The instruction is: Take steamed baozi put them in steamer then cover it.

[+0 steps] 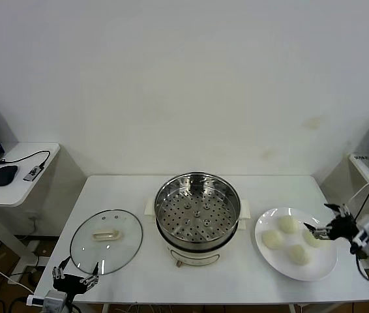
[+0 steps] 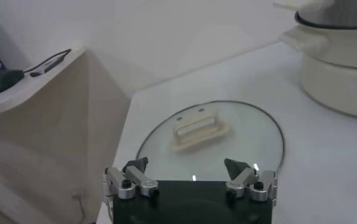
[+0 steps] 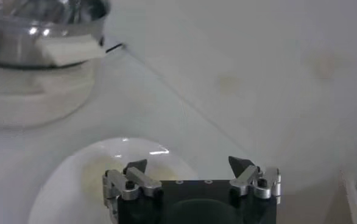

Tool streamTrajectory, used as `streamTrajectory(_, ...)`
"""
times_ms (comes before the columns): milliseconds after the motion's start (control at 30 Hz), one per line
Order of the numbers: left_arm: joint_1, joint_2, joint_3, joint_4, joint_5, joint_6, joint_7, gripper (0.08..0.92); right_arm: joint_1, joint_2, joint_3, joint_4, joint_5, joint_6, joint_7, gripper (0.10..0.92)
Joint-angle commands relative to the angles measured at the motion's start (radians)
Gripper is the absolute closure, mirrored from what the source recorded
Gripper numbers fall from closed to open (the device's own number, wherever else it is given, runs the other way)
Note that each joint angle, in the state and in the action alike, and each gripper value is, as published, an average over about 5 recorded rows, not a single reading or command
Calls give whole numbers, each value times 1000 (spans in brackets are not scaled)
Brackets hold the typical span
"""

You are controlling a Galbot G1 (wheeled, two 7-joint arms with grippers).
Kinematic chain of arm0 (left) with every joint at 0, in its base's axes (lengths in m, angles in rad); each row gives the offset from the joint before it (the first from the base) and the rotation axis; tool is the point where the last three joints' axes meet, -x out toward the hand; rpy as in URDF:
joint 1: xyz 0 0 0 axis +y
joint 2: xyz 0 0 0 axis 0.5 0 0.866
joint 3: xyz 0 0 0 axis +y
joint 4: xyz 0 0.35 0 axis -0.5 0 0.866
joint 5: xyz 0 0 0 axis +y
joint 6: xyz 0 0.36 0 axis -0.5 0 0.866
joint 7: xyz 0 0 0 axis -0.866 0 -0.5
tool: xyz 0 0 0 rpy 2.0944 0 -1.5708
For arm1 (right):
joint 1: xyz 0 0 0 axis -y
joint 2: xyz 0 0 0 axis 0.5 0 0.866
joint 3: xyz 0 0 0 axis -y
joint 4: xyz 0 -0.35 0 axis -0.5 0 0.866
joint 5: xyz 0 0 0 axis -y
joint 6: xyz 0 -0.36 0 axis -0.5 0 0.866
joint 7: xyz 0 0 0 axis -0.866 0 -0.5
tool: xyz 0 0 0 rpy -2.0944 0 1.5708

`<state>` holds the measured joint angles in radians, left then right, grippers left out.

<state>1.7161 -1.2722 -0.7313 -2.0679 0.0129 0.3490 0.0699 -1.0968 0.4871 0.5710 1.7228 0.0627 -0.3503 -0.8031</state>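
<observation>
The steel steamer with a perforated floor sits uncovered and empty on its white pot base in the middle of the table. Several cream-white baozi lie on a white plate to its right. My right gripper is open and hovers over the plate's right side, high above the baozi. In the right wrist view the right gripper is open above the plate, with the steamer beyond. My left gripper is open and empty at the table's front left, by the glass lid.
The round glass lid with a cream handle lies flat left of the steamer; it also shows in the left wrist view ahead of the left gripper. Side desks with laptops stand at both sides.
</observation>
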Motion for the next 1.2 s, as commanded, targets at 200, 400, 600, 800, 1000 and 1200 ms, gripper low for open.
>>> streamTrajectory(200,9,-3,-7,-25,2,0,1,177,845,-112,-837,-304,-322,265,-442,203)
streamTrajectory(400,10,-8,-5,-25,8,0,2,177,899,-20,-946,-389,-397,323,-436,203)
streamTrajectory(600,13,-12,-4,-25,14,0,4,177,882,83,-942,-476,-447,353,-414,203)
streamTrajectory(800,20,-21,0,-20,24,0,6,177,850,148,-930,-523,-468,356,-395,203)
streamTrajectory(1000,24,-22,0,-18,27,0,7,177,835,196,-924,-571,-491,354,-377,203)
streamTrajectory(1200,24,-24,1,-12,29,0,6,177,829,223,-924,-597,-506,352,-367,203)
